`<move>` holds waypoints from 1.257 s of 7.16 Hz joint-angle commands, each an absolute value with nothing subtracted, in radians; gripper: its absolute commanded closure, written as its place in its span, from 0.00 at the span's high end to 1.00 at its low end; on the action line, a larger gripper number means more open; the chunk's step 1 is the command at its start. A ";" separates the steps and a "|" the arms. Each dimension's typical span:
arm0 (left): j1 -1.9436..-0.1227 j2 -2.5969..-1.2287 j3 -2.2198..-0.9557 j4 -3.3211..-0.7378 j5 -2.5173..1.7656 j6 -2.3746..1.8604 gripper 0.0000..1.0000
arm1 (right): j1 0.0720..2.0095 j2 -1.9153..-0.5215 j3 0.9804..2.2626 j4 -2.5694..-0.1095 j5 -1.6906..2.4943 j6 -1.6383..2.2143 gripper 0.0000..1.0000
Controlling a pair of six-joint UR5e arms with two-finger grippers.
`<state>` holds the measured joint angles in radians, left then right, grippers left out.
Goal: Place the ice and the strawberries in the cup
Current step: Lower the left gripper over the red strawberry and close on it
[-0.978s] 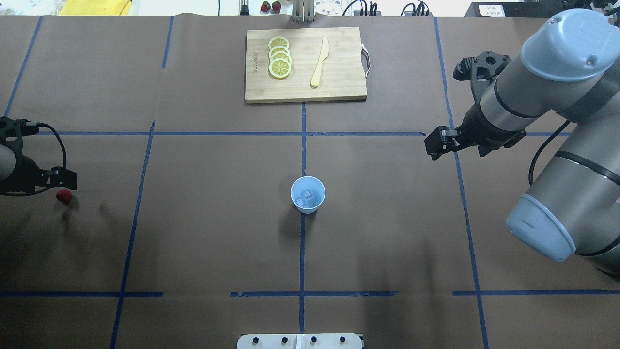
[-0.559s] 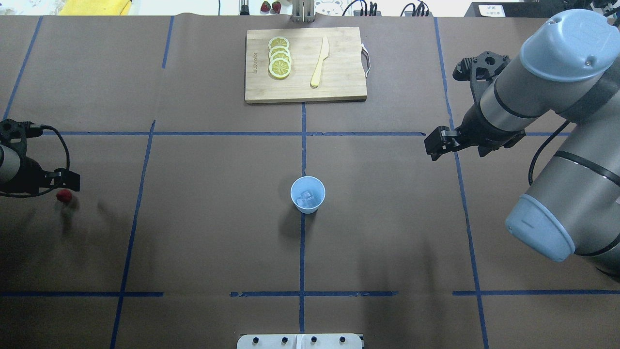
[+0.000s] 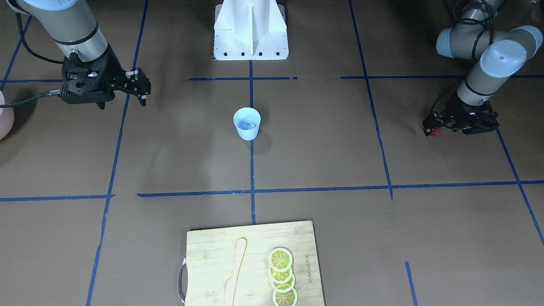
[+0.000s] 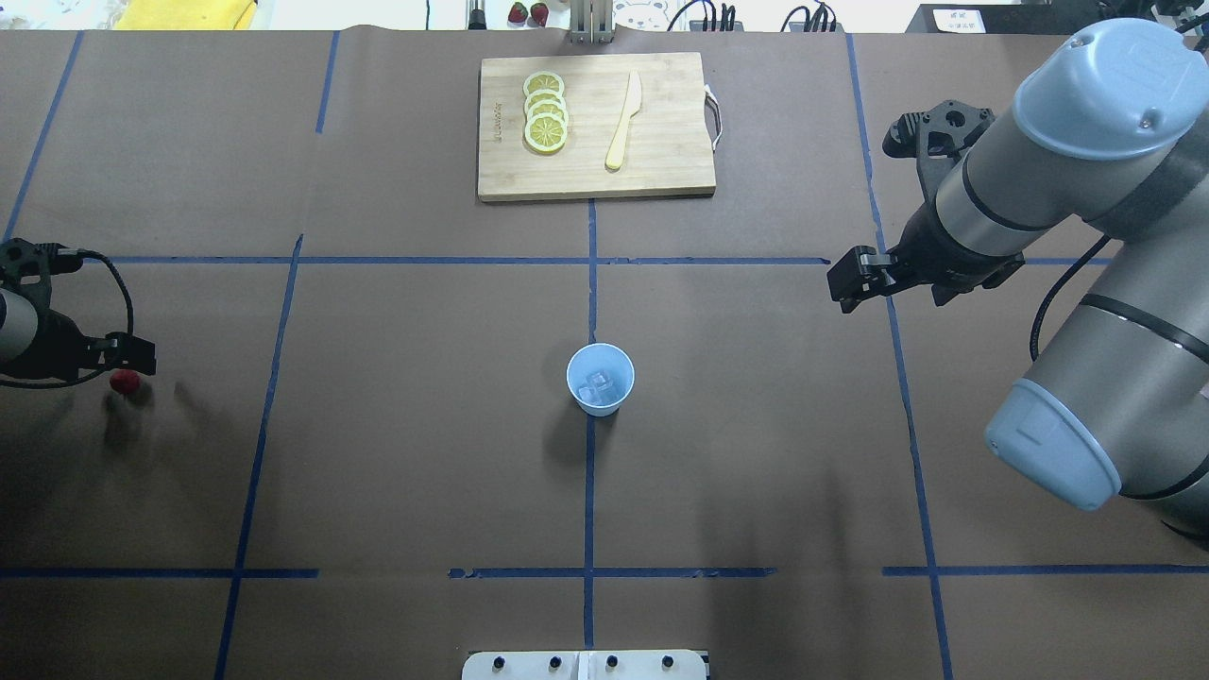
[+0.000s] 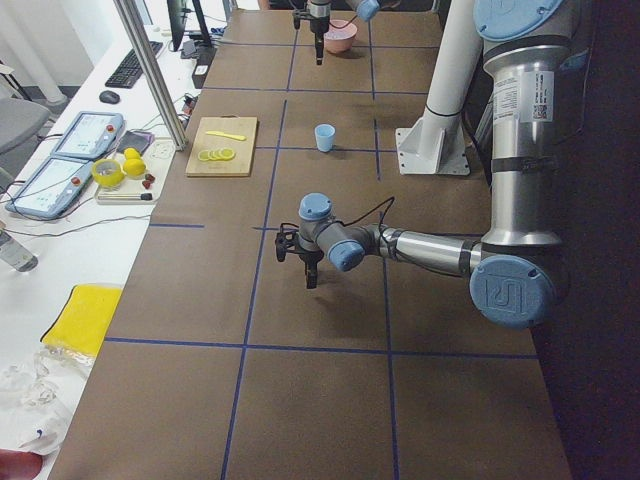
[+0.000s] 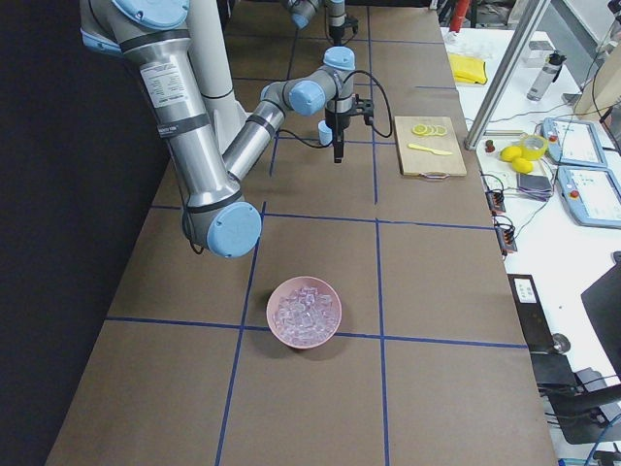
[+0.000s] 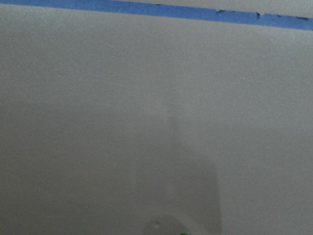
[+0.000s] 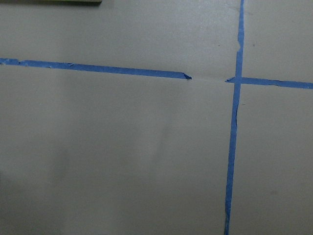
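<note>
Your small light blue plastic cup (image 4: 571,370) stands upright near the middle of the brown paper-covered surface (image 4: 406,444), right on a line of blue tape (image 4: 588,491); a few clear, colourless ice cubes (image 4: 597,385) lie in its bottom. The small, roundish, dark red strawberry (image 4: 124,381) lies far out on the robot's left side of the surface, well apart from the cup. The left hand (image 4: 134,357) hangs low at the berry, its black fingers pointing down, and in the front-facing view the berry shows red right at their tips. Those fingers are spread wide, not pinching the strawberry, but whether they are around it or only beside it, you cannot tell from these views; the left wrist camera gives you little but blurred paper and a strip of tape.

The right hand (image 4: 845,283) hovers above the surface on the robot's right side, well away from the cup, with its fingers spread apart; its wrist camera looks down on paper and crossing tape lines.

At the edge far from the robot, a rectangular wooden cutting board (image 4: 661,170) carries a row of overlapping yellow-green lime slices (image 4: 546,123); a pale yellow knife (image 4: 624,121) lies just beside them on the board. In the right-side view, a round pink bowl (image 6: 276,309) sits near the robot's right end of the surface; it holds a heap of the same clear cubes.
</note>
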<state>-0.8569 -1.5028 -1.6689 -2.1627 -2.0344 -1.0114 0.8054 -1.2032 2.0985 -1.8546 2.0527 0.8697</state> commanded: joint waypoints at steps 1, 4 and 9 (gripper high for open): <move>-0.856 -1.503 -1.669 -2.164 -2.036 -1.009 0.83 | 0.805 -1.203 2.098 -1.855 2.052 0.870 1.00; -0.848 -1.505 -1.675 -2.166 -2.037 -1.009 0.70 | 0.807 -1.204 2.098 -1.855 2.052 0.870 1.00; -0.827 -1.503 -1.680 -2.164 -2.037 -1.009 0.67 | 0.805 -1.204 2.094 -1.855 2.048 0.870 1.00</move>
